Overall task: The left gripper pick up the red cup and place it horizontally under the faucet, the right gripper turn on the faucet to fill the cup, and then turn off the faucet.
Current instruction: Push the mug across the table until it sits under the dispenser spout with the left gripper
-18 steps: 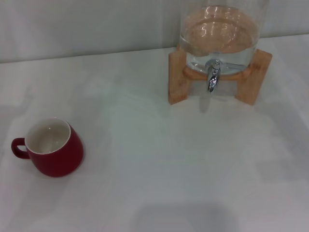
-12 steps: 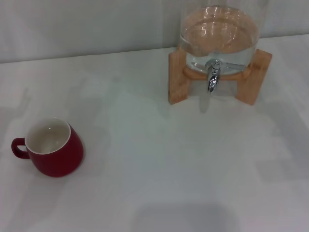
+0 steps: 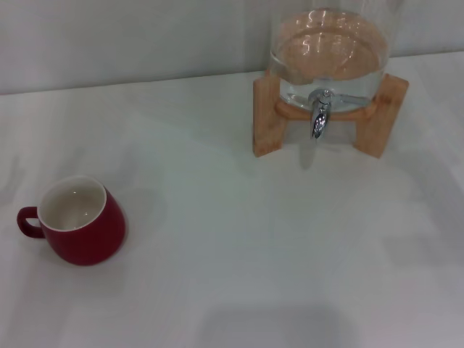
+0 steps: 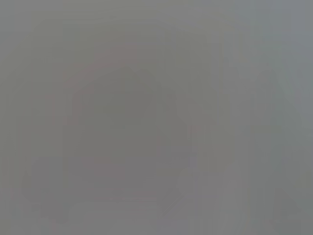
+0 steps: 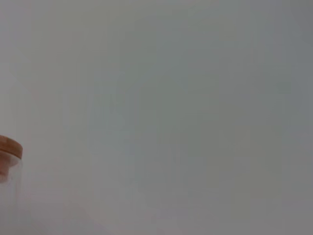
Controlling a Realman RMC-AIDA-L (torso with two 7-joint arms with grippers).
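The red cup (image 3: 80, 221) stands upright on the white table at the left of the head view, its white inside showing and its loop handle pointing left. The chrome faucet (image 3: 320, 116) sticks out of the glass dispenser at the back right, spout pointing down, with bare table beneath it. Neither gripper shows in any view. The left wrist view is a grey blur with nothing I can tell apart. The right wrist view shows only a plain surface and the dispenser's wooden lid (image 5: 10, 147) at one edge.
The glass dispenser (image 3: 330, 51) holds water and rests on a light wooden stand (image 3: 267, 116) at the back right. The white table (image 3: 232, 254) stretches between cup and stand. A pale wall runs along the back.
Faint shadows on the table left of and beside the cup have shifted. The cup, dispenser and faucet have not moved.
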